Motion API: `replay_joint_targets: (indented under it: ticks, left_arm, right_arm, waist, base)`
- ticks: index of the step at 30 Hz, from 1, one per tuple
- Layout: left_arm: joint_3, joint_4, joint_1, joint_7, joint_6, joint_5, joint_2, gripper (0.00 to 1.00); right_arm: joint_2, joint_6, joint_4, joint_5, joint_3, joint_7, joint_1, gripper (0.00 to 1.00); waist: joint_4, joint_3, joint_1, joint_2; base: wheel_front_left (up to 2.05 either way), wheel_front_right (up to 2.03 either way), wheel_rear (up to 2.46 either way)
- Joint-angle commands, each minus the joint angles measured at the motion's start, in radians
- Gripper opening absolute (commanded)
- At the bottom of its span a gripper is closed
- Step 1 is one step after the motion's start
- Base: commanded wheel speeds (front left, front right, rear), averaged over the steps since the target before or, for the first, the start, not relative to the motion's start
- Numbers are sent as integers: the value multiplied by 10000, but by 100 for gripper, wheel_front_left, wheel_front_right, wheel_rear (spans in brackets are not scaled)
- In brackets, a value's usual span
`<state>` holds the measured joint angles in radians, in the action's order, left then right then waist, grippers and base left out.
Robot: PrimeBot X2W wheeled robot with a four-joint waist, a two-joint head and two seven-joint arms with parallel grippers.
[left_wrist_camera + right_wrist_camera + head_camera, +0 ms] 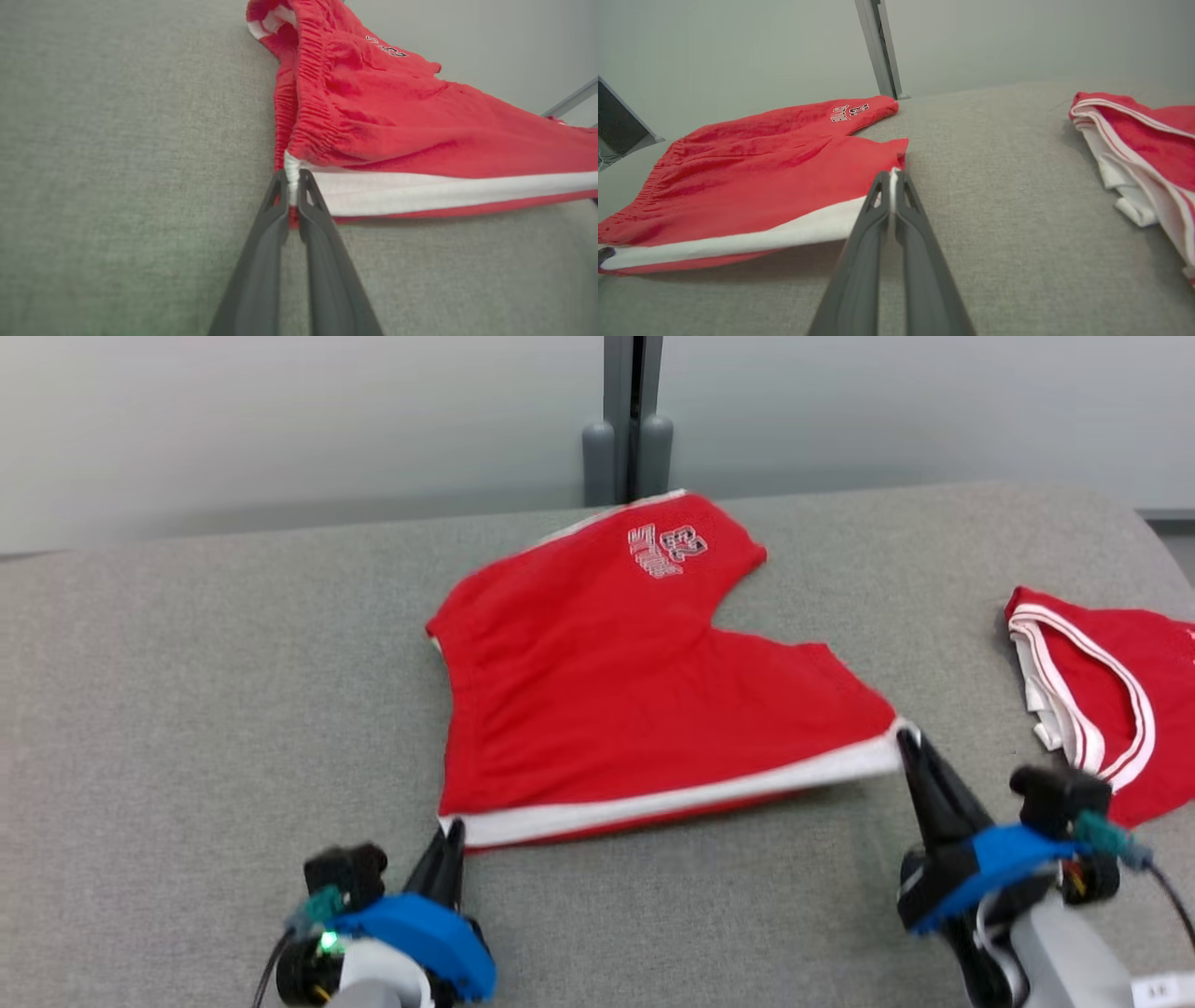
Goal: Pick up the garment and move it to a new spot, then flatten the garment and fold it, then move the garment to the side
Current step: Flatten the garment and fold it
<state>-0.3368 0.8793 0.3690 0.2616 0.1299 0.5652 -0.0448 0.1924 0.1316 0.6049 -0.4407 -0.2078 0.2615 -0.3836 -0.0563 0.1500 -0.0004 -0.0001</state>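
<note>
Red shorts (607, 681) with a white side stripe and a white number print lie spread on the grey table (187, 709), near edge lifted slightly. My left gripper (453, 831) is shut on the waistband corner of the shorts (373, 116), the white stripe end pinched between its fingers (275, 205). My right gripper (907, 739) is shut on the leg-hem corner of the shorts (761, 186), at the stripe's other end. The stripe runs taut between both grippers.
A second red garment with white trim (1102, 691) lies crumpled at the table's right edge, also seen as the red and white garment (1134, 149) right of my right gripper. A grey post (627, 420) stands behind the table against a pale wall.
</note>
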Motion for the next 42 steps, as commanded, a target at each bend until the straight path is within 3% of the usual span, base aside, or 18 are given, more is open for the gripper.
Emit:
replay_joint_targets:
  ticks: [1, 8, 14, 21, 30, 42]
  left_arm:
    - [-192, -139, -501, 41, 2, 245, -102, 0]
    - [-425, -932, -2117, 42, 5, 861, -84, 0]
    - [-494, -1696, -3069, 42, 6, 674, -75, 0]
    - [-206, -3086, -3527, 44, 4, 365, -90, 0]
    - [-880, -4217, -1463, 41, -151, 874, -70, 0]
    - [-1816, -3587, 1863, 41, -1032, 1885, -61, 0]
  right_arm:
    - [176, -15, -162, -284, -157, 43, 777, 0]
    - [616, -12, -561, -789, -534, 43, 2563, 0]
    - [694, -12, -974, -1012, -539, 43, 3551, 0]
    - [770, -12, -1860, -1118, 204, 42, 3893, 0]
    - [804, -10, -1693, -436, 814, 36, 945, 0]
    - [1226, -10, 1062, 1084, 443, 35, -3938, 0]
  waist:
    - [-84, -378, 4, 1]
    - [-127, -1328, 4, 1]
    - [-45, -1640, 4, 1]
    - [233, -1523, 4, 1]
    - [1096, -135, 4, 1]
    - [2201, 2043, 4, 1]
  base:
    - [0, 0, 0]
    - [0, 0, 0]
    - [0, 0, 0]
    - [0, 0, 0]
    - [0, 0, 0]
    - [0, 0, 0]
